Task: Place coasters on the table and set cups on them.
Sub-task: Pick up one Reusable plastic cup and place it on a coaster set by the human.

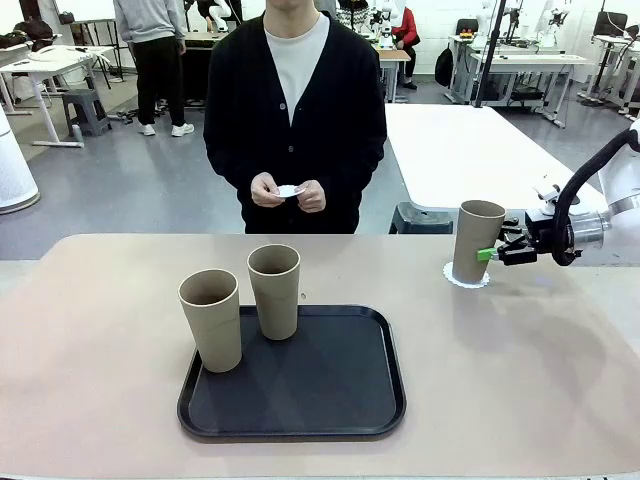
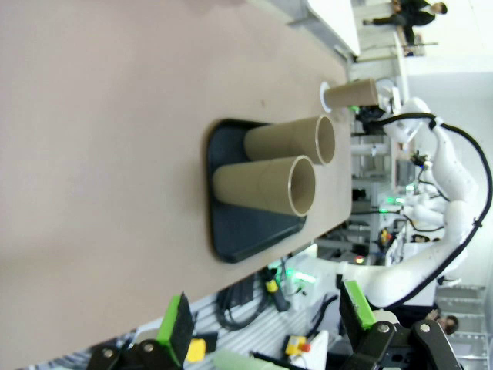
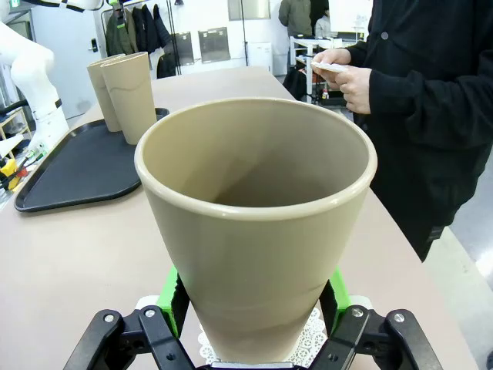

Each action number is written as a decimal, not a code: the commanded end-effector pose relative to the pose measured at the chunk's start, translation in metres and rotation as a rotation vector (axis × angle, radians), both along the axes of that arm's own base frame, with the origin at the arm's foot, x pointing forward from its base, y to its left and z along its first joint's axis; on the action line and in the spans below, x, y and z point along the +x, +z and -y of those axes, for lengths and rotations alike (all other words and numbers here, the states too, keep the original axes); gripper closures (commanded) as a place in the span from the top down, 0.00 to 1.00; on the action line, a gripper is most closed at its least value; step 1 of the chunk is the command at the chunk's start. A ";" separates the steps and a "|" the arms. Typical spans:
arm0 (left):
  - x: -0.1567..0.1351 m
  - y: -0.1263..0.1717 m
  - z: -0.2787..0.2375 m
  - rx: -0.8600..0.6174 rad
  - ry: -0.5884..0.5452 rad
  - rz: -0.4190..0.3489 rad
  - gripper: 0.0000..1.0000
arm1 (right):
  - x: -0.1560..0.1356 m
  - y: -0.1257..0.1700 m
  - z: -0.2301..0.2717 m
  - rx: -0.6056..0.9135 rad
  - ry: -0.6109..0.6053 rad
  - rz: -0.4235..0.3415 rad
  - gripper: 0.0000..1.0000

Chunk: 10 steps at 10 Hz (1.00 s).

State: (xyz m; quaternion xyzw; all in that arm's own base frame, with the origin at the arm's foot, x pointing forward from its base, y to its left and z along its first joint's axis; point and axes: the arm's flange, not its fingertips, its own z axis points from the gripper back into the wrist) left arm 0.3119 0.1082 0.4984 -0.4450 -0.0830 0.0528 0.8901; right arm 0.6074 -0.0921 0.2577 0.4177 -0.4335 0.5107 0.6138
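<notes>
Item: cup (image 1: 478, 240), tall, tapered, matte tan, upright on a white scalloped coaster (image 1: 452, 276) near the desk's (image 1: 100, 350) far right edge.
Grip: right jaws clenched around its lower wall; left jaws released, empty.
Risk: narrow base, so a skewed withdrawal could tip it or drag the coaster.
Also: 2 cups (image 1: 211, 318) on tray (image 1: 340, 400).
</notes>
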 end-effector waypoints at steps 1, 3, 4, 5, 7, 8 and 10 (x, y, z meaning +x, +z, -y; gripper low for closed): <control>0.000 0.000 0.000 -0.009 0.004 0.004 1.00 | 0.010 0.000 0.002 0.012 0.016 -0.029 0.83; 0.000 0.000 0.000 -0.009 0.004 0.004 1.00 | 0.011 -0.005 0.002 0.005 0.018 -0.038 0.83; 0.000 0.000 0.000 -0.009 0.004 0.004 1.00 | 0.011 -0.005 0.002 0.001 0.021 -0.040 0.83; 0.000 0.000 0.000 -0.009 0.004 0.004 1.00 | 0.010 -0.006 0.001 -0.002 0.023 -0.039 0.83; 0.000 0.000 0.000 -0.009 0.004 0.004 1.00 | 0.010 -0.007 0.001 -0.010 0.035 -0.037 0.86; 0.000 0.000 0.000 -0.009 0.004 0.004 1.00 | 0.010 -0.008 0.001 -0.017 0.042 -0.038 1.00; 0.000 0.000 0.000 -0.009 0.004 0.004 1.00 | 0.010 -0.008 0.000 -0.022 0.048 -0.040 1.00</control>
